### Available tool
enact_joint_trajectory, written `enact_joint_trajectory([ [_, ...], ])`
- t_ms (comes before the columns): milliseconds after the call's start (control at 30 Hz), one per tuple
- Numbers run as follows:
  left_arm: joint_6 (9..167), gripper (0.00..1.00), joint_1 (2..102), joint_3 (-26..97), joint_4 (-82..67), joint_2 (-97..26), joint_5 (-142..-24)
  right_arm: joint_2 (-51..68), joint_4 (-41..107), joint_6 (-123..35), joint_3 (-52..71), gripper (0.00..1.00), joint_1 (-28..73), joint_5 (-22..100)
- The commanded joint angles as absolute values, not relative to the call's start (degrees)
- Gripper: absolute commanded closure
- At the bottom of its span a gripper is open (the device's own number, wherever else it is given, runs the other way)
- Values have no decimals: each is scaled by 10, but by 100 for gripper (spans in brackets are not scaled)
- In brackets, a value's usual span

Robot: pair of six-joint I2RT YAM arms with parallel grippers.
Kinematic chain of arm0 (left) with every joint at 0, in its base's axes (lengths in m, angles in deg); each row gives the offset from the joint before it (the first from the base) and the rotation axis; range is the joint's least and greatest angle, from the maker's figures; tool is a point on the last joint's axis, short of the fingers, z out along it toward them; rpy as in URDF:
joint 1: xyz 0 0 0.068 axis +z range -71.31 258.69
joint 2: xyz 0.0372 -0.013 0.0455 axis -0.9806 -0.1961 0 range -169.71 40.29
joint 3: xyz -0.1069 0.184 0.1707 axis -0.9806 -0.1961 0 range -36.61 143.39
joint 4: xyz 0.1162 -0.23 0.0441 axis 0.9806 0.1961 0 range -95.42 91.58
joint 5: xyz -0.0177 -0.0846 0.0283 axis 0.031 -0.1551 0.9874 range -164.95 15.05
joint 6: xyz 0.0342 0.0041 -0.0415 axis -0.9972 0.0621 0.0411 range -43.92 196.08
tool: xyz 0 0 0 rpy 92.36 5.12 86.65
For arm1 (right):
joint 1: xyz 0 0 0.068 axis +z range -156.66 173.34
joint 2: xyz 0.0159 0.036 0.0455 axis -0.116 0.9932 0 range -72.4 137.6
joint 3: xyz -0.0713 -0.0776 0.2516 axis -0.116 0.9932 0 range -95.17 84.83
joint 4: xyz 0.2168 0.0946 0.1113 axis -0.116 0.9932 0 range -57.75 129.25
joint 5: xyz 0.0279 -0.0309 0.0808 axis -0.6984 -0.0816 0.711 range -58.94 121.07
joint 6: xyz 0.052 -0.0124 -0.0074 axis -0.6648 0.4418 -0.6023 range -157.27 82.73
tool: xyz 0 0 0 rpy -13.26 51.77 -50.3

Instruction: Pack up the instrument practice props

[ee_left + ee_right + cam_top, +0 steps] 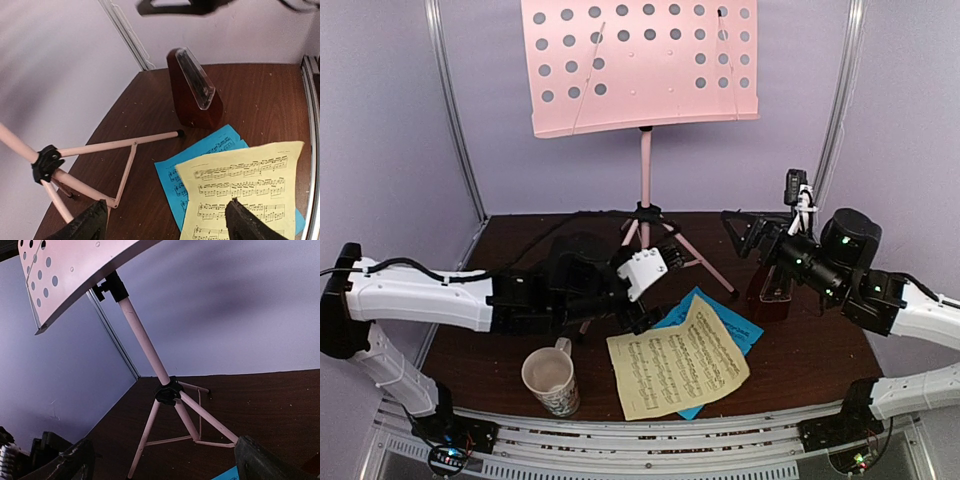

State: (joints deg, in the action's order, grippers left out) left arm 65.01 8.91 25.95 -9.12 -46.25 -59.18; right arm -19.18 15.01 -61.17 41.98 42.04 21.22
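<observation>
Dark wooden tabletop (810,355) holds the pink perforated tripod music stand (646,170) at twelve o'clock, and with left claw (167,220) and right claw (170,460) both wide and empty near its legs, a clipped leg could topple it.

music stand (642,70): 1 (pink, on three legs) | metronome (195,92): 1 | yellow music sheet (680,372): 1 | blue music sheet (215,142): 1 (two sheets in all) | mug (549,378): 1 | table (820,360): 1 | robot arms: 2 (left arm (420,295), right arm (920,320))
</observation>
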Motion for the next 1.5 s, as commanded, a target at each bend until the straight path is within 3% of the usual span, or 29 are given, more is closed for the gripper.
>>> enact_joint_trajectory([
  [0, 722, 15, 147, 225, -83, -370, -676, -159, 136, -672, 417, 0, 418, 203],
  [333, 898, 15, 352, 86, -65, -268, -891, 13, 156, -885, 311, 9, 418, 236],
  [600, 939, 19, 433, 174, -62, -404, -1031, 154, 91, -995, 239, 9, 406, 282],
  [833, 929, 22, 472, 280, -62, -529, -1076, 251, 47, -1054, 179, 23, 391, 325],
  [1233, 850, 40, 488, 303, -84, -600, -1155, 288, 20, -1086, 160, 36, 378, 310],
  [1467, 835, 56, 486, 312, -75, -622, -1156, 303, -1, -1105, 162, 58, 375, 319],
])
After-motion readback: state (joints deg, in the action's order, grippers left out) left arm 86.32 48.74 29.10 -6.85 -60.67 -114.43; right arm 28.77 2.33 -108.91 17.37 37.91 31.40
